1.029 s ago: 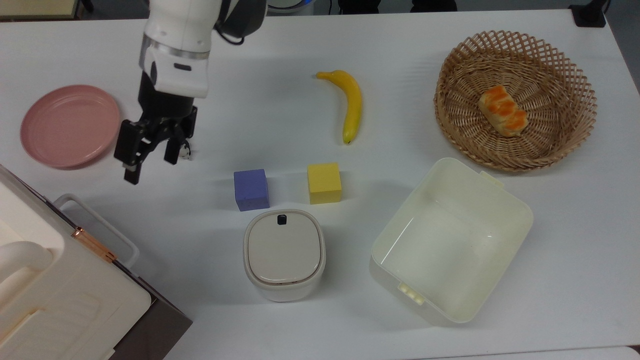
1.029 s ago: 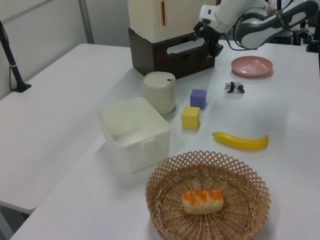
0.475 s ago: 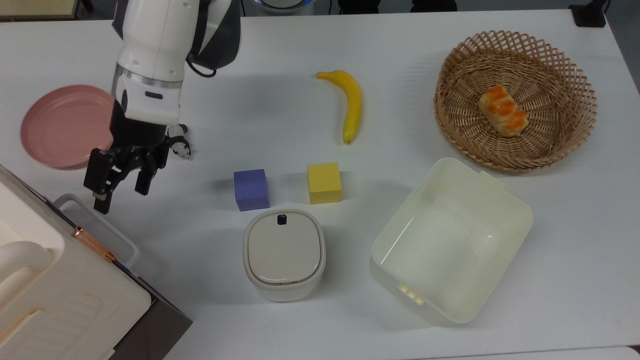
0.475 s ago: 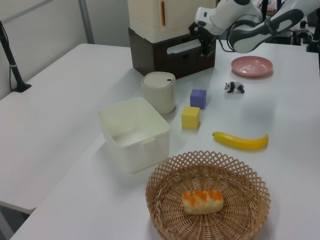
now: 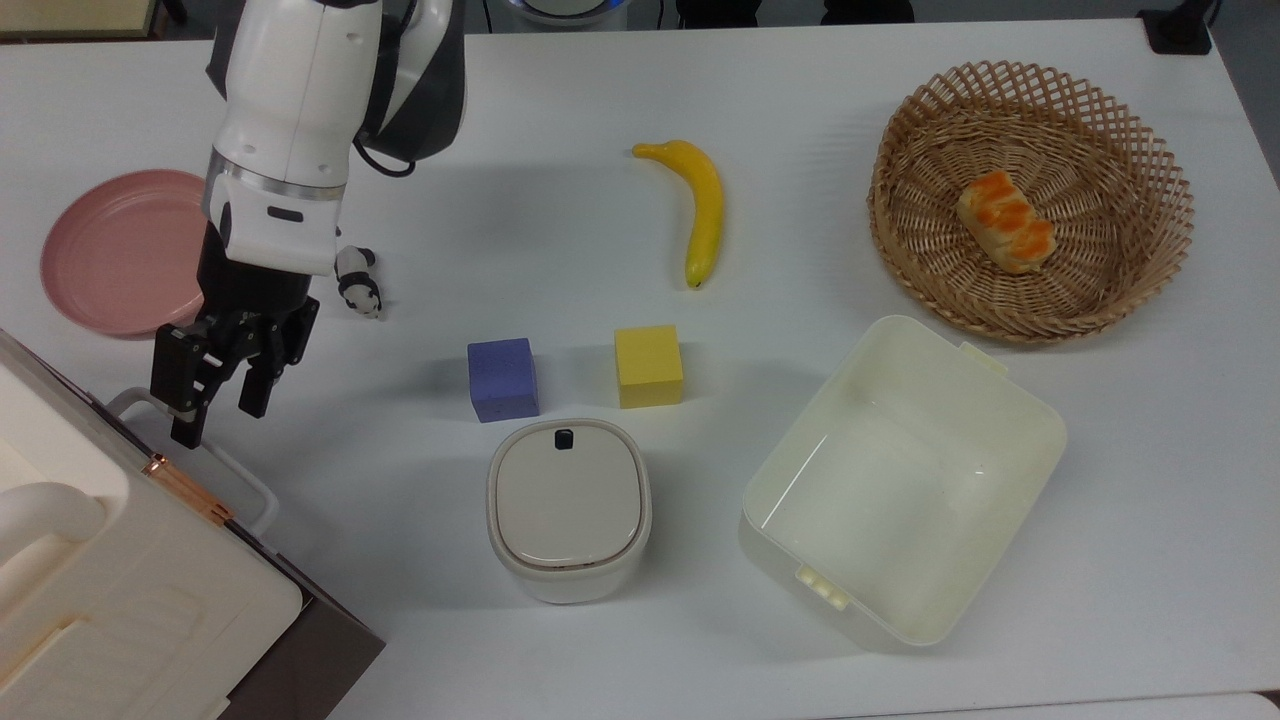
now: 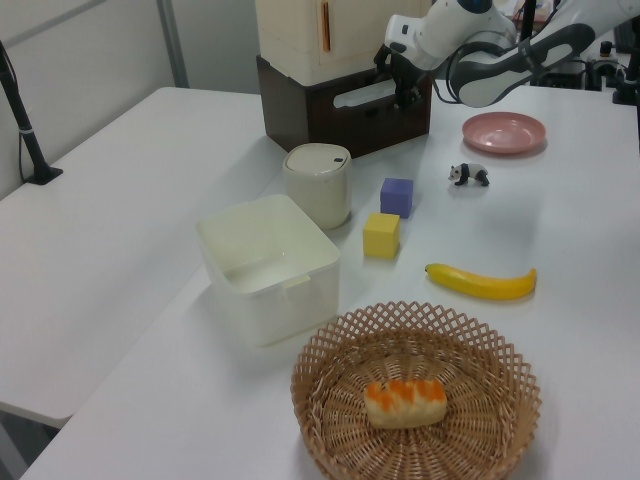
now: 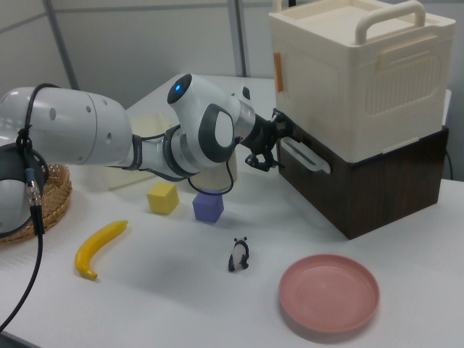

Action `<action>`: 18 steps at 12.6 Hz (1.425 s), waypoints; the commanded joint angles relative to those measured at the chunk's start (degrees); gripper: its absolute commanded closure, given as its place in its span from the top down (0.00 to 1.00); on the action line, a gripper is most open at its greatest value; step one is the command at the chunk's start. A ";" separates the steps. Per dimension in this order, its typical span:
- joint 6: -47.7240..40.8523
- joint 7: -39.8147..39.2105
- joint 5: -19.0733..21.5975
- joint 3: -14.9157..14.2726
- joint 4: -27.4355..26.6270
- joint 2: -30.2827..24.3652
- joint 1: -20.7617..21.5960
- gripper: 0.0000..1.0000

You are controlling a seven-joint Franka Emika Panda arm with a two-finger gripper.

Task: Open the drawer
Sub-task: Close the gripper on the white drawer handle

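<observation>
The drawer has a dark brown front and sits flush under a cream cabinet body at the top view's lower left. Its white loop handle sticks out from the front. My gripper is open and points down at the handle's upper end, with one finger over the loop's corner and the other just outside it. In the left view the gripper hangs at the right end of the handle. In the right view the gripper is right at the handle.
A pink plate and a small panda toy lie close to the arm. A purple cube, yellow cube, lidded cream canister, open cream tub, banana and a wicker basket with bread are further right.
The gripper has travelled from beside the panda toward the top view's lower left and now reaches the drawer handle. It stayed open. Nothing else moved.
</observation>
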 commanded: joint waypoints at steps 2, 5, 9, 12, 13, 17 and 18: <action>0.77 -0.59 -1.08 -0.49 1.67 1.85 0.02 0.65; 0.77 -0.76 -1.43 -0.49 3.42 3.44 -0.07 0.58; 0.77 -0.76 -1.78 -0.49 4.40 4.41 -0.42 0.37; 0.68 -0.67 -1.70 -0.49 4.40 4.23 -0.25 0.29; 0.68 -0.67 -1.70 -0.49 4.31 4.06 -0.25 0.26; 0.59 -0.50 -3.01 -0.49 3.78 3.00 0.02 0.00; 0.59 -0.50 -3.01 -0.49 2.74 2.65 0.02 0.00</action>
